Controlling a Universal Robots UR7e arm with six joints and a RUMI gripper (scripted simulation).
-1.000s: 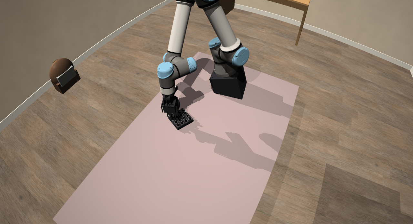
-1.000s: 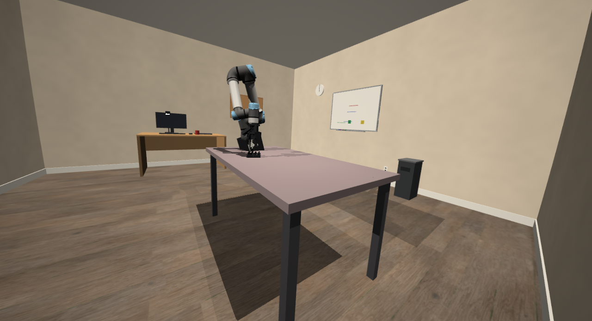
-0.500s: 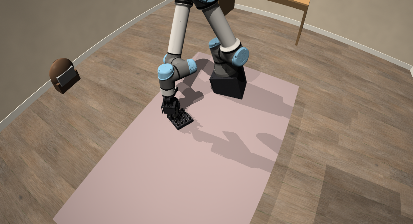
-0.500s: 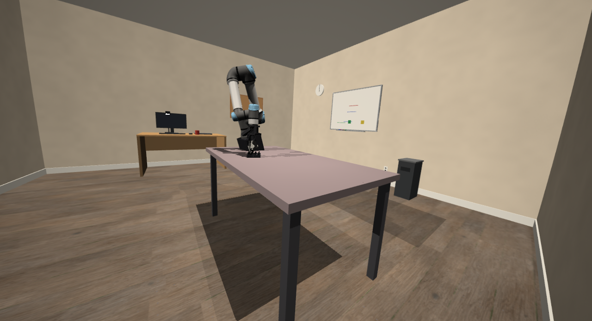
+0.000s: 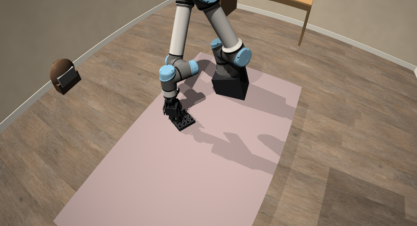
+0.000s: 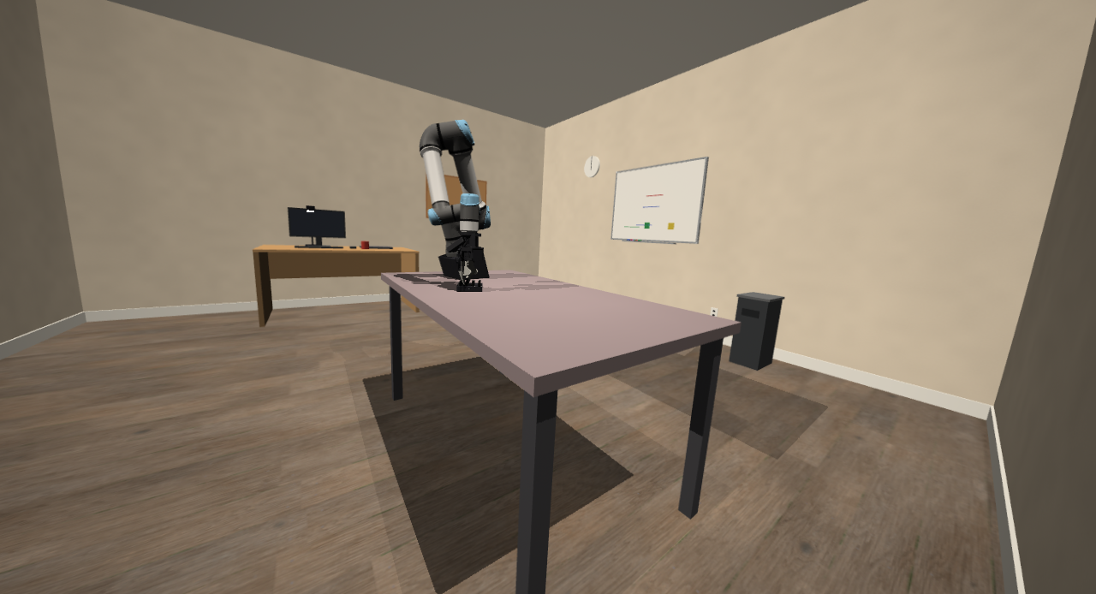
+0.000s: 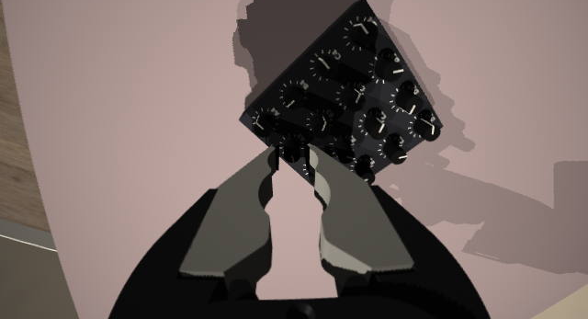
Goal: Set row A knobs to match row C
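Knob box: black square box with upright round black knobs (image 5: pixel 187 125) (image 6: pixel 469 288) (image 7: pixel 339 108), lying flat on the pink tabletop (image 5: pixel 163 172) (image 6: pixel 551 307) (image 7: pixel 161 80), near the arm's black base block (image 5: pixel 228 89) (image 6: pixel 476 267); in the wrist view its corners are pointing up, down and sideways.
Gripper: black two-jaw tool with grey angular fingers (image 5: pixel 175 118) (image 6: pixel 466 282), pointing down over one edge of the box; tips are standing slightly apart, gripping nothing.
Between tips: one black knob (image 7: pixel 291 153) is showing in the gap in the wrist view, space appearing on both sides; tip height against it, cannot tell.
Markings: white pointer lines are showing on most knobs, pale ticks ringing them; row letters are reading too small, so A against C, cannot tell.
Shadows: arm's shadow is falling across the tabletop.
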